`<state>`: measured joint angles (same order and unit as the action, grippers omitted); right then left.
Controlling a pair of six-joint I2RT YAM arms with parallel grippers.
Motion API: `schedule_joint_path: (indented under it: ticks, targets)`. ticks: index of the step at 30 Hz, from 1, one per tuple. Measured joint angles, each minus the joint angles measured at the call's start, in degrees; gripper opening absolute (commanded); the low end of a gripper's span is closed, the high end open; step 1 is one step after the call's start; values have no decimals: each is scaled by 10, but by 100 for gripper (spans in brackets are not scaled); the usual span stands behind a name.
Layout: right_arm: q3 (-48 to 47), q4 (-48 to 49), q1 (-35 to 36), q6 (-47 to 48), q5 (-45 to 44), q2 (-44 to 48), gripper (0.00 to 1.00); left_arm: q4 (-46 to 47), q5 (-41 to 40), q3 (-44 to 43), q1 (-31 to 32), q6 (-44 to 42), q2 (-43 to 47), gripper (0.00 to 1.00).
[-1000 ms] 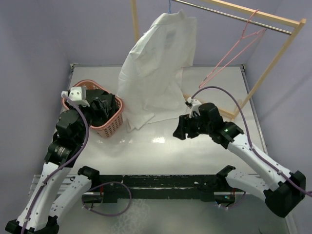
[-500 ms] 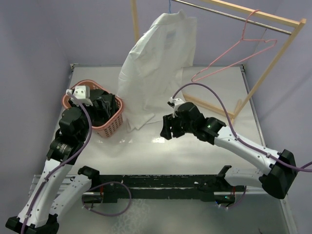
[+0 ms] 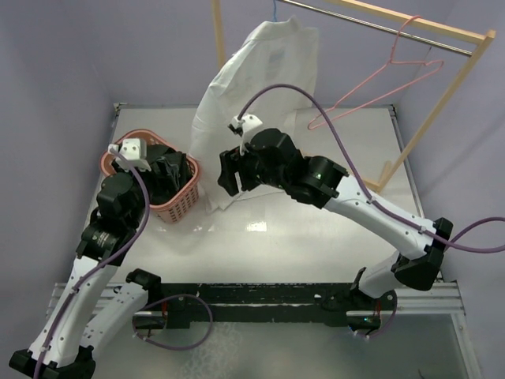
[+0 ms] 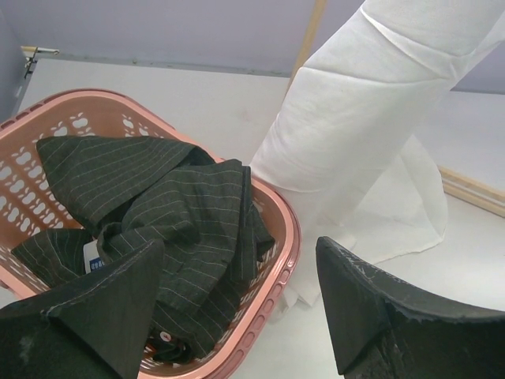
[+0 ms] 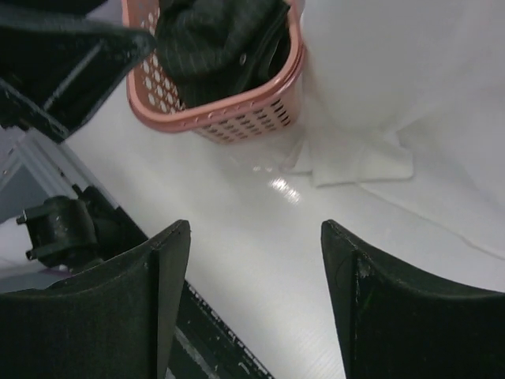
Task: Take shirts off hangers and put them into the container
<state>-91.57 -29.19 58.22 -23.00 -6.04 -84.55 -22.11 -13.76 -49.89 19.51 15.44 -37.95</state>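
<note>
From where I stand the white shirt (image 3: 260,95) hangs on a blue hanger, of which only the hook (image 3: 274,11) shows at the metal rail (image 3: 371,25) of the wooden rack. Its long axis runs from the collar at 12 o'clock down toward 7 o'clock. The hem lies crumpled on the table (image 3: 316,237), touching the salmon-pink basket (image 3: 180,207).

The dark pinstriped shirt (image 4: 173,205) is bunched inside that basket at 9 o'clock, with no clear direction to it. The pink hanger (image 3: 371,98) is bare, hooked on the rail at 1 o'clock, its long bar slanting down toward 8 o'clock.

A small white and blue tag (image 4: 92,254) shows on the dark shirt, too small to read. A faint grey print near the white shirt's collar is also illegible.

The left gripper (image 4: 238,253) hovers over the basket's near rim, jaws spread, grasping nothing. The right gripper (image 5: 254,229) points toward 9 o'clock at the white shirt's lower edge, jaws apart and empty.
</note>
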Motion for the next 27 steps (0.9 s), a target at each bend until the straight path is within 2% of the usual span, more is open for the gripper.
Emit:
schedule_joint_path:
  ticks: [4, 12, 16, 21, 27]
  targets:
    - [-90, -22, -2, 15, -56, -14, 81, 0, 4, 0, 0, 0, -1, 79]
    - [-252, 23, -4, 54, -170, -60, 85, 0, 18, 0, 0, 0, -7, 79]
    - [-344, 47, -9, 69, -216, -138, 83, 0, 24, 0, 0, 0, -8, 78]
    - [-443, 54, -16, 72, -281, -243, 75, 0, 31, 0, 0, 0, -8, 78]
    - [-459, 81, -20, 81, -364, -299, 70, 0, 33, 0, 0, 0, -7, 78]
